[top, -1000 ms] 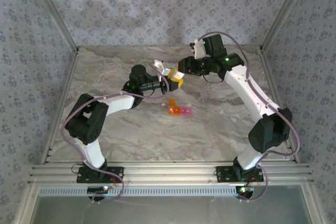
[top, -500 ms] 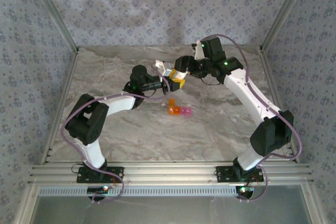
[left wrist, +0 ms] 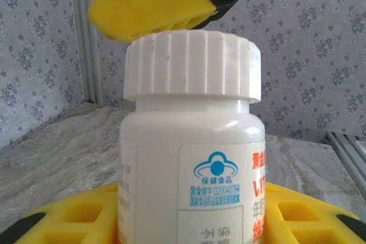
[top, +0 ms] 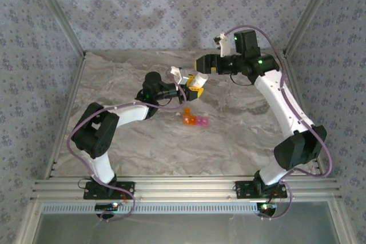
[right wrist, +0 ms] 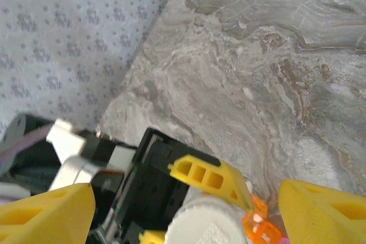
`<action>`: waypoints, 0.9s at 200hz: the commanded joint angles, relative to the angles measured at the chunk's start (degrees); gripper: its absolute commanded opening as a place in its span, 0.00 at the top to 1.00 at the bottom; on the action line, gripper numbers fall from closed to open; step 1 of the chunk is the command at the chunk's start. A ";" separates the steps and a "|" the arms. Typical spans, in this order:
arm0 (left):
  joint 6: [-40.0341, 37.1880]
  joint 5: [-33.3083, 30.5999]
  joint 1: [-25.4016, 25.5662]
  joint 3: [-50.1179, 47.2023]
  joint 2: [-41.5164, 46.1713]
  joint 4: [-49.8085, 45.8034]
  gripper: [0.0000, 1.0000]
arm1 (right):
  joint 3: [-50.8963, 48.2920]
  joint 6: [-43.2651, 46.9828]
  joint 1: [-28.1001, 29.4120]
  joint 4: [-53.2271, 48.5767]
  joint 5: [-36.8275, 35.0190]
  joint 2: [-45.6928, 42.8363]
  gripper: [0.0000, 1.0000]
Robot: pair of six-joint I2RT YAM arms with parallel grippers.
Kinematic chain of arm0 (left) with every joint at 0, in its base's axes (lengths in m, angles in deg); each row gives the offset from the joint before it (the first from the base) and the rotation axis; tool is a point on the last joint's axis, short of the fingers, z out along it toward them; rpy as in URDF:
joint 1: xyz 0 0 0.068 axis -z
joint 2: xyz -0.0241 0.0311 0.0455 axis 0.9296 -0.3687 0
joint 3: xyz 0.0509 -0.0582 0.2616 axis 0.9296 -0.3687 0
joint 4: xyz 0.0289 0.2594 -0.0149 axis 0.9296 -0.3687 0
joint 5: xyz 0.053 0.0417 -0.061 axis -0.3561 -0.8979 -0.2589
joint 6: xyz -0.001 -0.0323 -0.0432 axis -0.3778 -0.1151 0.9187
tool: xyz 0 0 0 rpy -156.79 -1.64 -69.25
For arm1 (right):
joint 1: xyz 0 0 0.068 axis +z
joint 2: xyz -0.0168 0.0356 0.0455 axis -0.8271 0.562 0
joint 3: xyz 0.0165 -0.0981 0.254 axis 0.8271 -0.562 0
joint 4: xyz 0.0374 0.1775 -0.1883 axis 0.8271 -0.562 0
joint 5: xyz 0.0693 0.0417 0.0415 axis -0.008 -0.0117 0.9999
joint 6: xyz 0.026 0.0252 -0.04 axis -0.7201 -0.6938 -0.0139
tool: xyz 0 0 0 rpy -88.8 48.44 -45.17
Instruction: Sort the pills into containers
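Note:
My left gripper is shut on a white pill bottle and holds it above the table; its ribbed white cap is on. The left gripper's yellow fingers flank the bottle's base. My right gripper stands open just behind and above the cap, holding nothing. One of its yellow fingertips hangs over the cap. From the right wrist the cap lies between the spread fingers. The containers, an orange-to-pink strip, lie on the table in front of the bottle. The pills are hidden.
The grey marbled table is walled by patterned panels at the back and on both sides. An aluminium rail runs along the near edge at the arm bases. The orange end of the strip shows under the bottle.
My right gripper has opened off the bottle's cap and drawn back, up and to the right. The left gripper and the bottle have stayed in place.

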 commanded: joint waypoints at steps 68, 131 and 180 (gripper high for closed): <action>-1.27 1.66 -0.12 2.02 1.67 1.50 1.00 | 1.15 9.41 -0.49 -6.42 3.76 0.75 0.20; -1.09 1.75 -0.04 2.36 1.49 1.41 1.00 | 1.72 9.80 0.67 -7.32 3.35 1.67 0.25; -1.09 1.79 -0.03 2.38 1.54 1.32 1.00 | 2.37 10.45 1.52 -8.17 2.09 2.38 0.28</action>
